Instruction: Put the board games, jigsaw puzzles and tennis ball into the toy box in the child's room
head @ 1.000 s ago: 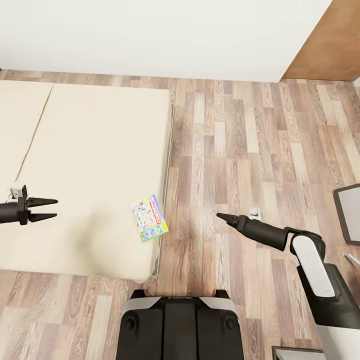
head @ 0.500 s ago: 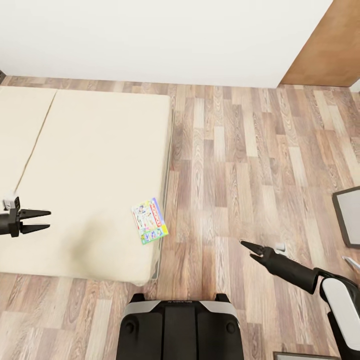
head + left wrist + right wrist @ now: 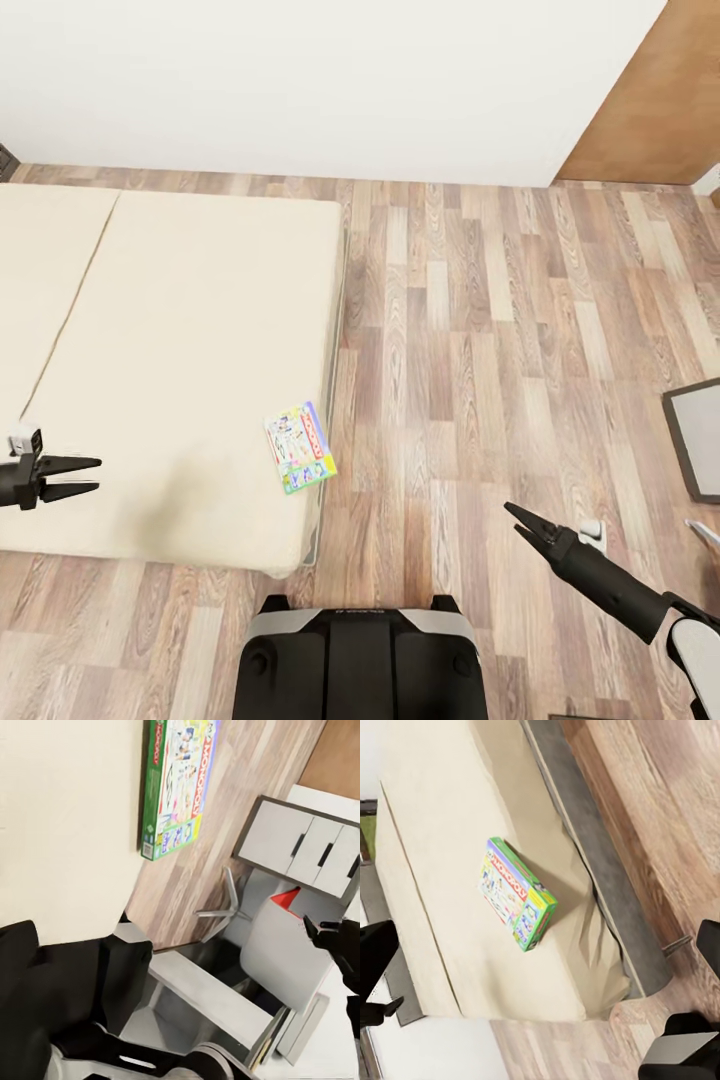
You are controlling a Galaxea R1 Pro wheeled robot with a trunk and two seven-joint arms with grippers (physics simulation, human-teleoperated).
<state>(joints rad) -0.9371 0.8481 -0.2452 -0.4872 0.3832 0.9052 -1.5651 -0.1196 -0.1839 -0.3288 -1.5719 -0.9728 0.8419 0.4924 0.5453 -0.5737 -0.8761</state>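
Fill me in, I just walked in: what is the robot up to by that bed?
Nothing is in its grasp. One board game lies flat near the bed's corner. The left pincer hangs over the mattress, jaws slightly apart. The right pincer hangs over the wood floor, apparently closed and empty.

A broad beige mattress bed [image 3: 190, 350] with a grey frame edge stands on the wood plank floor [image 3: 480, 330]. One flat green-edged printed cardboard board game box [image 3: 299, 448] lies flat near the bed's floor-side edge.

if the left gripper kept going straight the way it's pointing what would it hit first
Probably the board game near the bed edge; the left gripper points across the mattress toward it, though its height above the bed is unclear.
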